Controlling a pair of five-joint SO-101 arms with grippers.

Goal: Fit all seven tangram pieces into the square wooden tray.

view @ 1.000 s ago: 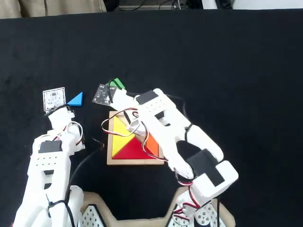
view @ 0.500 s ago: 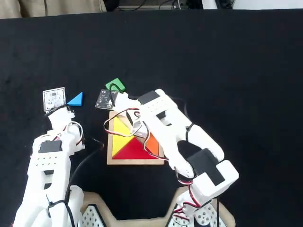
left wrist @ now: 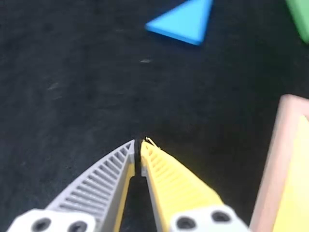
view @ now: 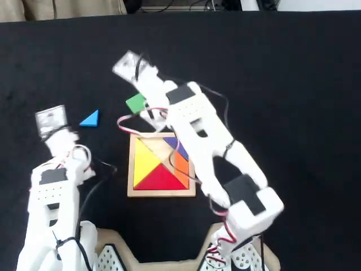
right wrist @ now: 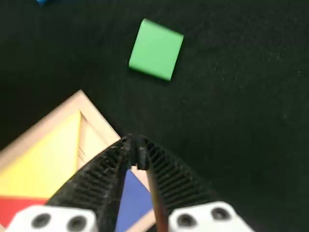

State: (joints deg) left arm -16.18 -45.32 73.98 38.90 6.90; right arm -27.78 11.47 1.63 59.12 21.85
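lying nearest the arms' bases, the square wooden tray (view: 161,193) sits flat on the black bench (view: 293,90). the left arm stands off to its left, and the right arm is stretched over its right side. inside the tray, a red triangle (view: 161,179) fills the near edge and a yellow triangle (view: 144,161) fills the left side. an orange piece (view: 181,165) runs along the right side, partly under the arm. a dark blue piece (view: 179,149) sits just beyond it, and a patch of bare wood shows at the far edge.

the left gripper (left wrist: 140,145) hangs over bare bench with its grey and yellow fingers pressed together at the tips. the tray's rim is just beside it.

the right gripper (right wrist: 136,143) has its black fingers pressed together too. their tips are above the rim at the tray's far corner, with the yellow triangle and dark blue piece on either side below.

farther out, a light blue triangle (view: 90,118) lies flat on the bench beyond the left gripper's tips, well apart from the tray. the green square (view: 136,104) lies flat just past the tray's far edge, apart from the rim and close beside the right arm's wrist.
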